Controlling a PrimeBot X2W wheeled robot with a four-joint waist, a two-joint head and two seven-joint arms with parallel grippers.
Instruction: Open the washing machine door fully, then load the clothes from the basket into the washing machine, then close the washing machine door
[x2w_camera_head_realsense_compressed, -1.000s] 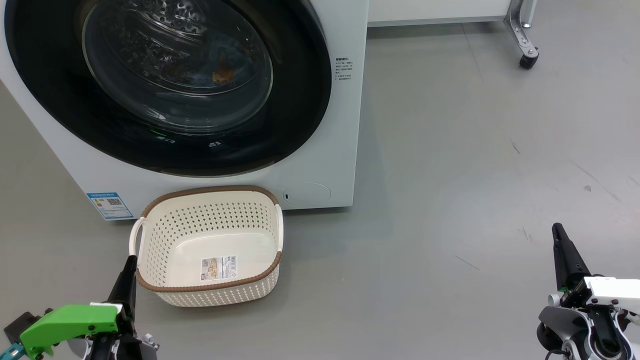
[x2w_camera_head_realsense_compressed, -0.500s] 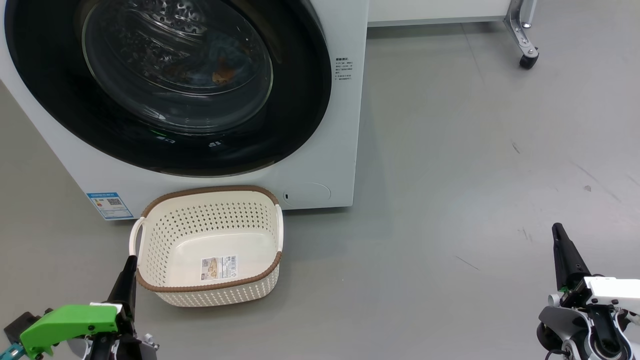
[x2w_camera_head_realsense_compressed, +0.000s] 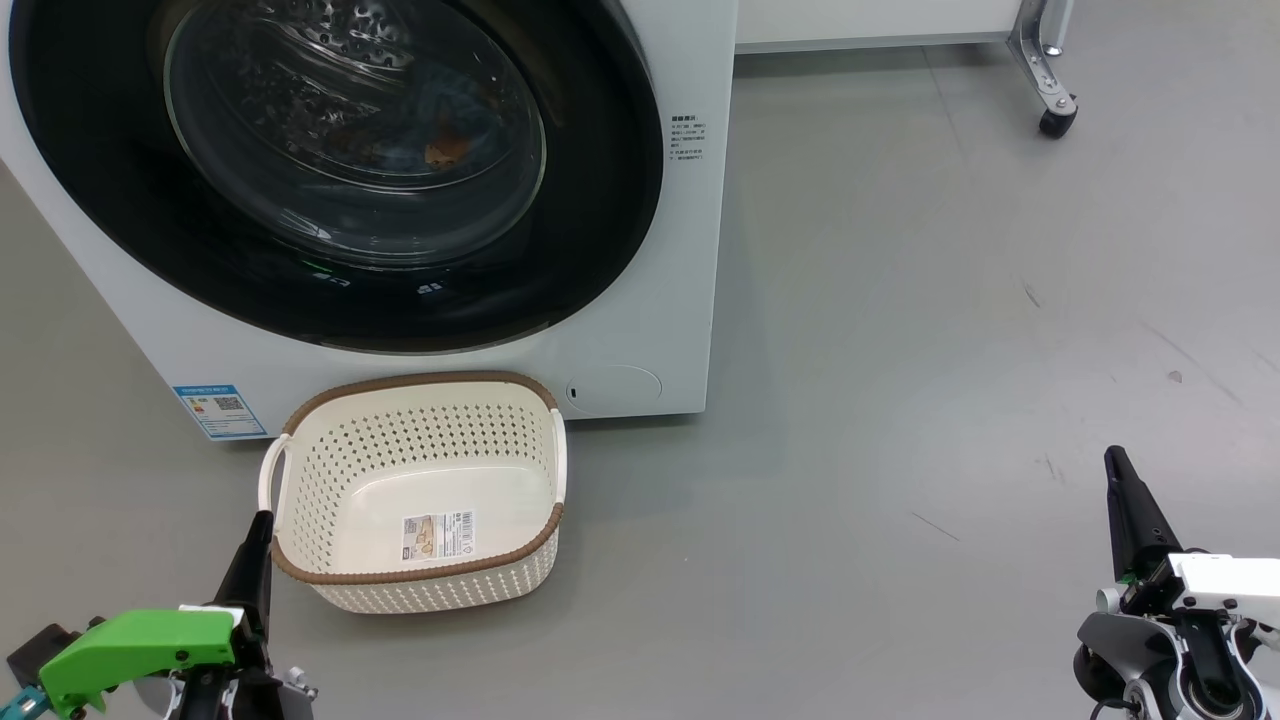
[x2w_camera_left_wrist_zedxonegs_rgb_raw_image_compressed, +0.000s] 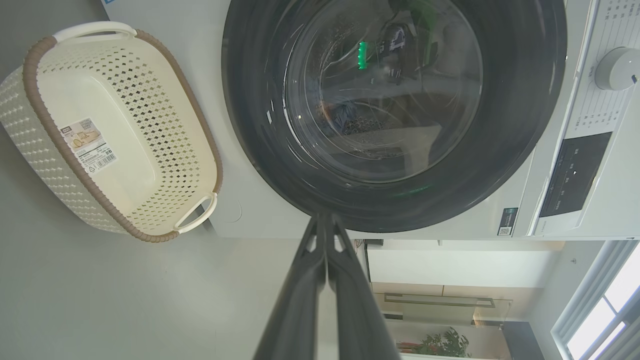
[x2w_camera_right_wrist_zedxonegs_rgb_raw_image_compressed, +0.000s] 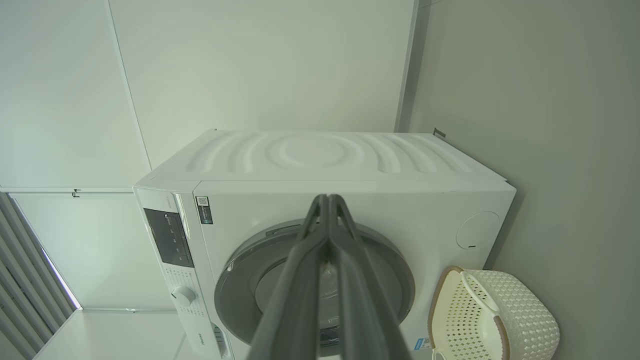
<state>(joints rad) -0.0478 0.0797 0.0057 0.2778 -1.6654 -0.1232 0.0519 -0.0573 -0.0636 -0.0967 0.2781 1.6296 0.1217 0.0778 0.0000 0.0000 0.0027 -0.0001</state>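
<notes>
The washing machine door (x2w_camera_head_realsense_compressed: 330, 170) is shut on the clothes (x2w_camera_head_realsense_compressed: 447, 152) and the basket (x2w_camera_head_realsense_compressed: 440, 592) is bare, so the task looks done. Jaws closed and empty, the left gripper (x2w_camera_head_realsense_compressed: 263, 522) and right gripper (x2w_camera_head_realsense_compressed: 1113, 460) need only rest.

Soft even light, reflections on the washing machine door (x2w_camera_head_realsense_compressed: 340, 170)

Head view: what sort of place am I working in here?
Probably a lab or test room staged as a laundry corner: a washer and basket on a bare grey floor, with a castered metal frame behind.
</notes>
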